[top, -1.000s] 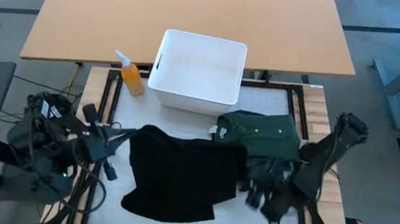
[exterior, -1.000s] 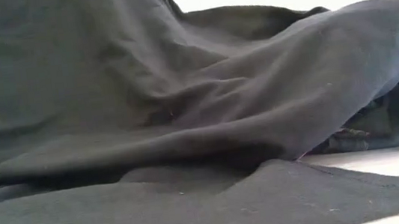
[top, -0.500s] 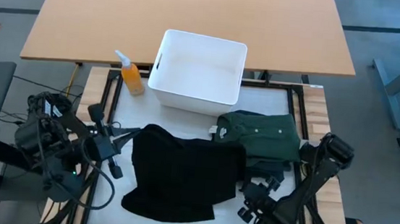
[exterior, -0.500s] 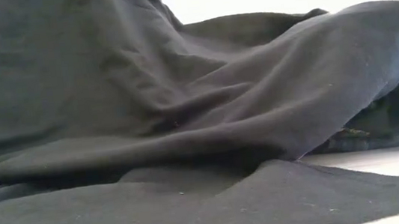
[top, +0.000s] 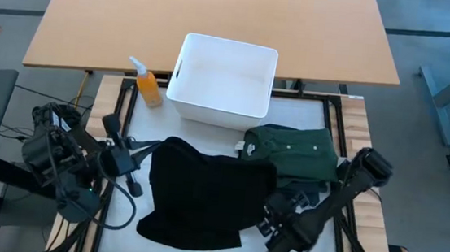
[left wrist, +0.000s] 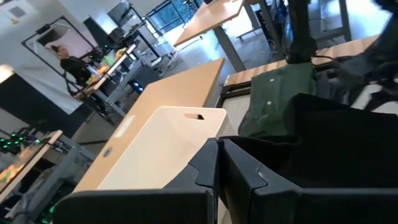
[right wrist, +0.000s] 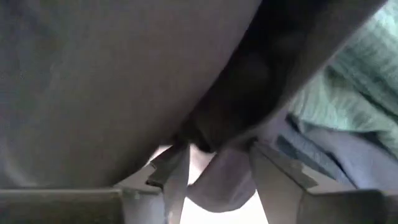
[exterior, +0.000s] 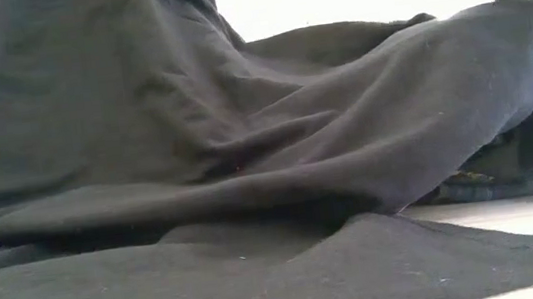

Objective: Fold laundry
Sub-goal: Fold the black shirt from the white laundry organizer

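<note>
Between the right jaws, black garment edge, left jaws shut

Black garment sprawled across mid-table, green shirt just beside it, white bin and spray bottle blocking the far edge; bare mat near front right corner.

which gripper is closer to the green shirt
Right. The right gripper sits just below the green shirt, beside the black garment; the left gripper is across that garment.
</note>
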Available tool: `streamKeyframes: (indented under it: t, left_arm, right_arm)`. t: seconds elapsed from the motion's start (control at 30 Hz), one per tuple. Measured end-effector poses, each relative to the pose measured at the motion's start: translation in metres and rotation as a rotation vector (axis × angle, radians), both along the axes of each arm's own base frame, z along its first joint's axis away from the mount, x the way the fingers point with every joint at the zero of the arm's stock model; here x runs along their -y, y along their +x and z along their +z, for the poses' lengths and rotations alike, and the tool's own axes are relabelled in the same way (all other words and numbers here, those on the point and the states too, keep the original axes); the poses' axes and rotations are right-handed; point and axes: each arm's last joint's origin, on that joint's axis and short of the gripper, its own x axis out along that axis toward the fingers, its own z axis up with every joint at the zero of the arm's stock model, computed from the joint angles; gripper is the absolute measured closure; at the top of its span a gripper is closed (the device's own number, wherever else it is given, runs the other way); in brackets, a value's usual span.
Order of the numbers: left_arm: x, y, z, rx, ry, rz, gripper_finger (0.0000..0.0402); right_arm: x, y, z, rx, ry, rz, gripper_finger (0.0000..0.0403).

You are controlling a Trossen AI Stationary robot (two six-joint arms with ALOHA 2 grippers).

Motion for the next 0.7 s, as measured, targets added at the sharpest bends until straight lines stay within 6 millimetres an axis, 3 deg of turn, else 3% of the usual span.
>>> streamKeyframes:
  t: [0.17, 0.3, 0.53, 0.7]
  left_arm:
    - [0.0, 0.0, 0.0, -0.013, -0.011, -0.011, 0.0401]
    - [0.0, 0.0, 0.0, -0.013, -0.012, -0.011, 0.0401]
    - [0.0, 0.0, -0.001, -0.03, -0.023, -0.026, 0.0401]
    - [0.0, 0.0, -0.001, -0.03, -0.022, -0.026, 0.0401]
  right_arm:
    - [0.014, 0.01, 0.0, -0.01, 0.0, -0.06, 0.0178]
    - [0.021, 0.012, 0.0, -0.029, 0.0, -0.114, 0.017]
    - [0.02, 0.008, 0.0, -0.064, 0.019, -0.131, 0.0199]
    - [0.015, 0.002, 0.0, -0.077, 0.022, -0.139, 0.0247]
